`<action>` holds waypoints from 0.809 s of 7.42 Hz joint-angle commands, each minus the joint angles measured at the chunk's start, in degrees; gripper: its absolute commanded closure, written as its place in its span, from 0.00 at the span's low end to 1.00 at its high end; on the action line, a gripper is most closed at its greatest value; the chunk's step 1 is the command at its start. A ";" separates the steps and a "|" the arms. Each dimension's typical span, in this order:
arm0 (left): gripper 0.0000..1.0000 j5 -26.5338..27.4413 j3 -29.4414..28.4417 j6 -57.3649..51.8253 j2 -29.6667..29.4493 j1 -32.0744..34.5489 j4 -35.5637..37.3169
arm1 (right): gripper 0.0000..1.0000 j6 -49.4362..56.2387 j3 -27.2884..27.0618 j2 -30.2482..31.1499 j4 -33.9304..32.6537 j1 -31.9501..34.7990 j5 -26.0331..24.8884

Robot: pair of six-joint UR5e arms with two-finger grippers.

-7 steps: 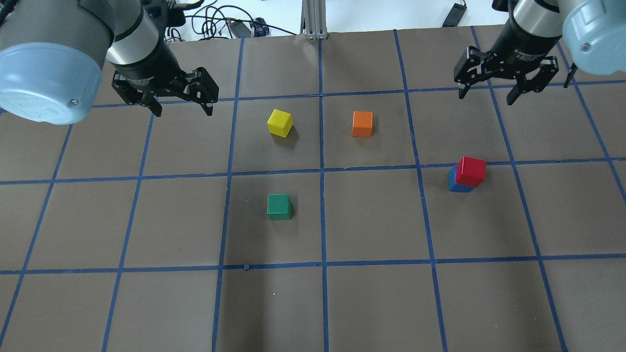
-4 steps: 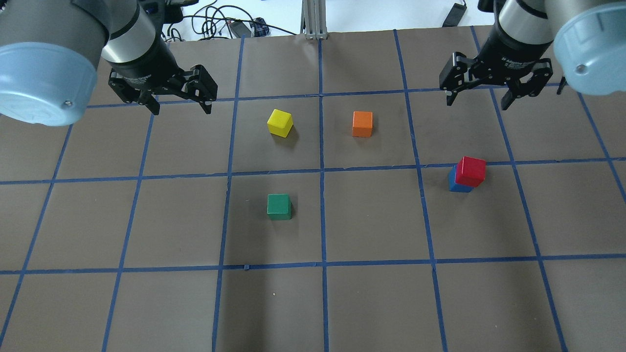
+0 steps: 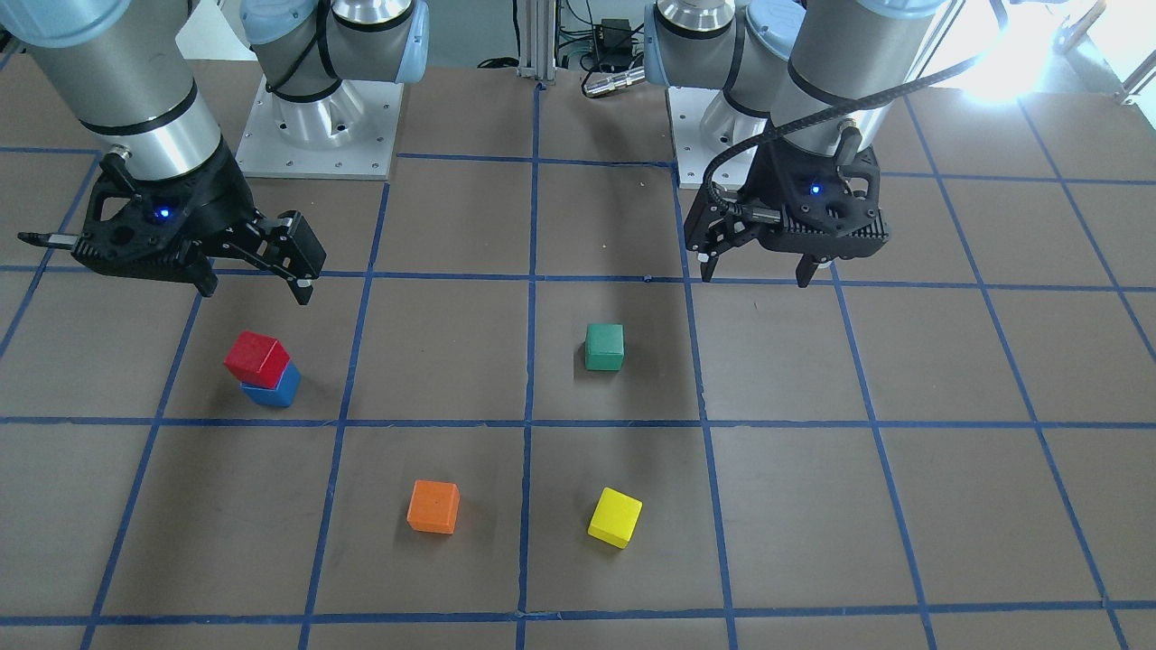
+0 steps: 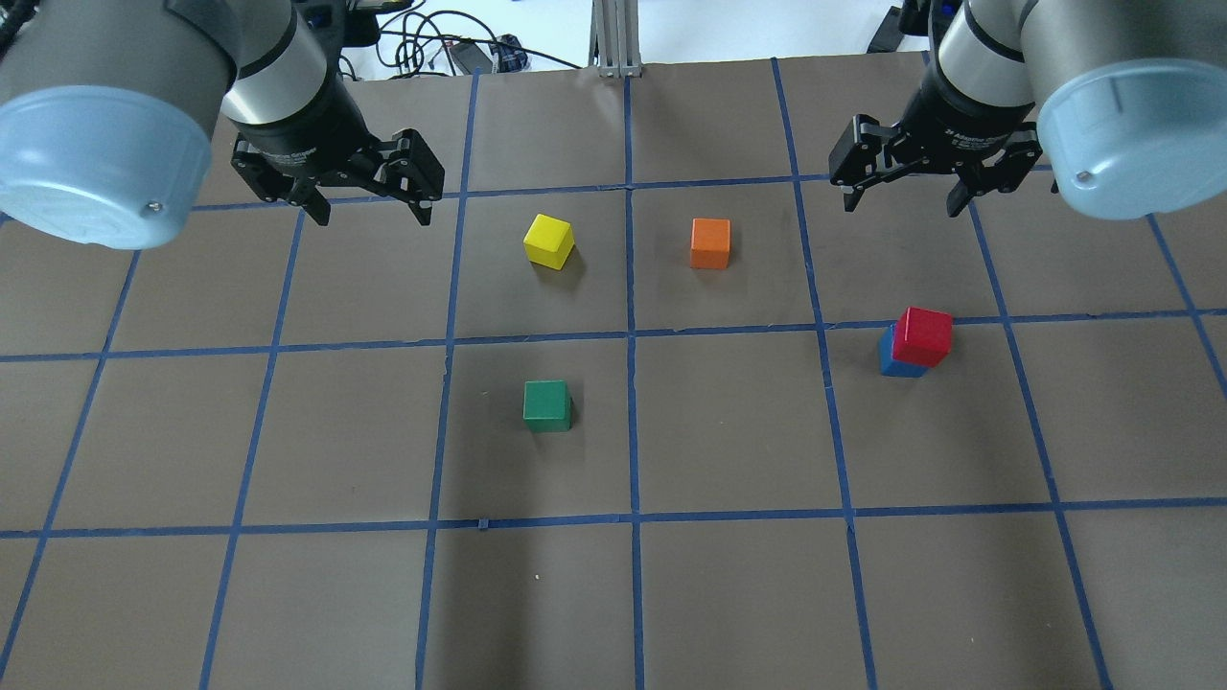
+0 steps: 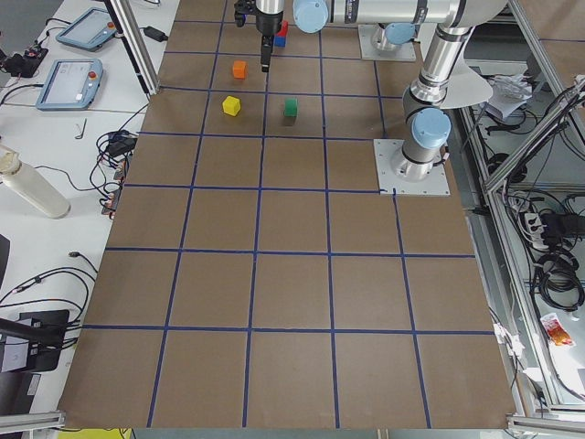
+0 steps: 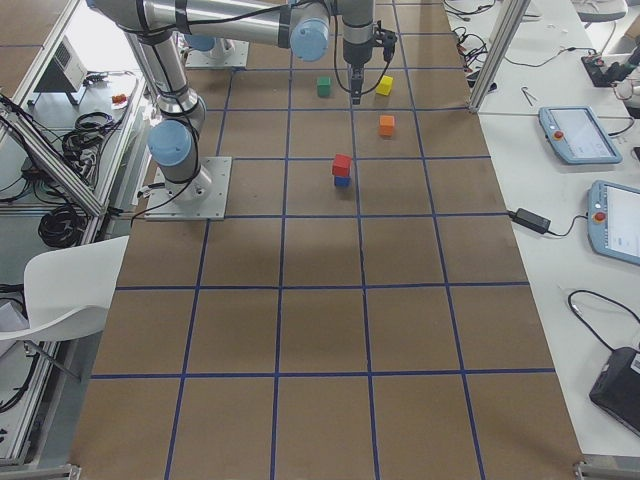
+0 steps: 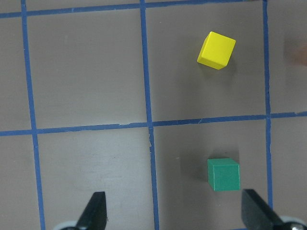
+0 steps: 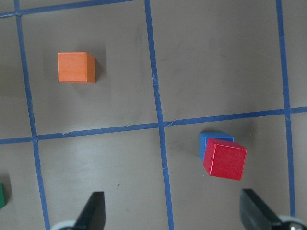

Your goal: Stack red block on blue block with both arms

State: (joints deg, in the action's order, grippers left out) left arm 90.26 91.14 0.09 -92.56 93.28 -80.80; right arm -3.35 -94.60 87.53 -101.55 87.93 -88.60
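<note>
The red block (image 4: 923,335) sits on the blue block (image 4: 888,359), twisted and offset to one side, at the table's right. The stack also shows in the front view, red (image 3: 256,357) on blue (image 3: 273,393), and in the right wrist view, red (image 8: 224,158) on blue (image 8: 211,140). My right gripper (image 4: 901,203) is open and empty, raised beyond the stack and apart from it; it also shows in the front view (image 3: 256,291). My left gripper (image 4: 374,206) is open and empty at the far left, high above the table; it also shows in the front view (image 3: 755,275).
A yellow cube (image 4: 548,240), an orange cube (image 4: 710,242) and a green cube (image 4: 546,404) stand apart on the brown, blue-taped table. Cables (image 4: 431,43) and an aluminium post (image 4: 613,38) lie past the far edge.
My right gripper has moved left and farther from the stack. My left gripper has shifted slightly right and away. Both stay open. The blocks have not moved.
</note>
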 commanded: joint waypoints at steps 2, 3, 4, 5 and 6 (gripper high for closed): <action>0.00 0.09 0.00 -0.44 0.79 0.15 -0.14 | 0.00 0.19 5.45 -1.21 6.44 0.05 -0.08; 0.00 0.09 -0.17 -0.44 1.06 0.15 -0.58 | 0.00 -0.16 7.13 -1.48 9.76 0.05 0.01; 0.00 0.18 -0.09 -0.44 1.24 0.15 -0.59 | 0.00 -0.16 7.23 -1.31 10.14 0.49 0.10; 0.00 0.01 0.00 0.17 1.24 0.15 -0.59 | 0.00 -0.16 7.32 -1.31 10.15 1.54 -0.08; 0.00 0.27 -0.09 -0.34 1.06 0.15 -1.11 | 0.00 -0.16 7.32 -1.31 9.97 2.68 0.01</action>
State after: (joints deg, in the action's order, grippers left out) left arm 90.37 91.08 -0.06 -91.41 93.43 -81.50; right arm -3.50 -87.43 86.23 -91.67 89.34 -88.61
